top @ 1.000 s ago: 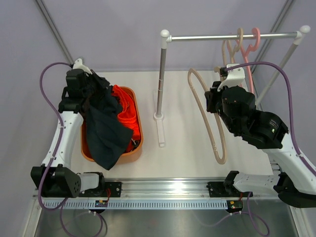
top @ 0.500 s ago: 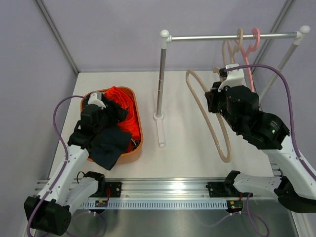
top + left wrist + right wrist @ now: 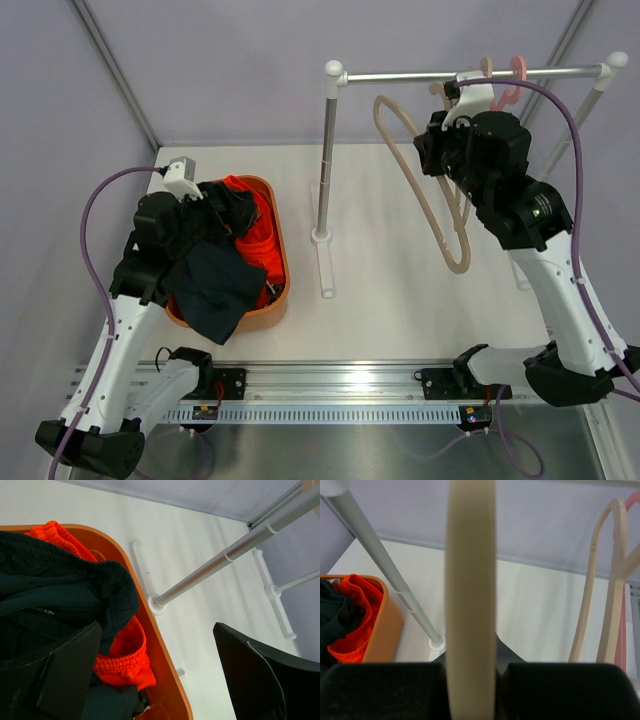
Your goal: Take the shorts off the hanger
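Shorts [image 3: 215, 285] in navy are slumping over the orange pair [image 3: 262, 225] in the tub [image 3: 283, 270]; your left claw [image 3: 160, 675] is gaping open, your right claw [image 3: 470, 680] is clamping the beige hanger [image 3: 470, 580].

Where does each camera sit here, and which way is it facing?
Top external: above and behind the robot, looking down on the table; both arms show, bin left, rack post centre.
Left wrist: on the left arm, looking down past the open left gripper into the bin at navy shorts and orange shorts.
Right wrist: on the right arm, facing the back wall along the hanger clamped in the right gripper.
Shared: all three show the bin, orange shorts and rack post.
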Available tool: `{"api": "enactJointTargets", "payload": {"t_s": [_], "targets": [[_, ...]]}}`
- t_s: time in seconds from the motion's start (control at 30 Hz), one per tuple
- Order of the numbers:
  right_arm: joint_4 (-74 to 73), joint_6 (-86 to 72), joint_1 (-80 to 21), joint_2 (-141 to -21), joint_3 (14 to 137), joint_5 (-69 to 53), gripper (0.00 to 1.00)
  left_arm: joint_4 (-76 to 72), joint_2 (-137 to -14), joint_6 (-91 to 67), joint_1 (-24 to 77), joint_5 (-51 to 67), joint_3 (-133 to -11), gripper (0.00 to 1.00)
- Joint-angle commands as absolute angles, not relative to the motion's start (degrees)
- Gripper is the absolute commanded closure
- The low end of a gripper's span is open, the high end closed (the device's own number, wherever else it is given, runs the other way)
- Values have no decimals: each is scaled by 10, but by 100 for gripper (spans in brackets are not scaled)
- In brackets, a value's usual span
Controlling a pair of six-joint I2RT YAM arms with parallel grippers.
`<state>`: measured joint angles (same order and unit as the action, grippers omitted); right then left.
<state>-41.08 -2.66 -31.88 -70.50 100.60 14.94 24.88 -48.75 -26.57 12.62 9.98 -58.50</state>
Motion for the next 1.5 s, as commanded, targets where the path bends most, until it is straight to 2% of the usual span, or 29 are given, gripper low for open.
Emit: {"api": "enactJointTargets", "payload": {"t_s": [0.0, 0.3, 0.67, 0.83, 1.1, 1.3, 1.47], "targets": [[-387, -4, -293, -747, 1099, 98, 100, 265, -491, -229, 125, 106, -596, 1], [-427, -7, -262, -874, 1248, 80, 100, 261, -485, -212, 125, 116, -585, 1], [-411, -35, -217, -957, 1257, 33, 100, 244, -480, -211, 125, 126, -563, 1], [-407, -45, -217, -955, 1228, 26, 100, 237, -482, -212, 125, 127, -555, 1], [-369, -69, -218, -889, 1114, 20, 100, 237, -481, -210, 125, 131, -550, 1], [-366, -71, -219, -867, 1095, 24, 86, 236, -479, -211, 125, 134, -546, 1], [-370, -68, -218, -867, 1100, 24, 84, 236, -476, -210, 125, 133, -543, 1]]}}
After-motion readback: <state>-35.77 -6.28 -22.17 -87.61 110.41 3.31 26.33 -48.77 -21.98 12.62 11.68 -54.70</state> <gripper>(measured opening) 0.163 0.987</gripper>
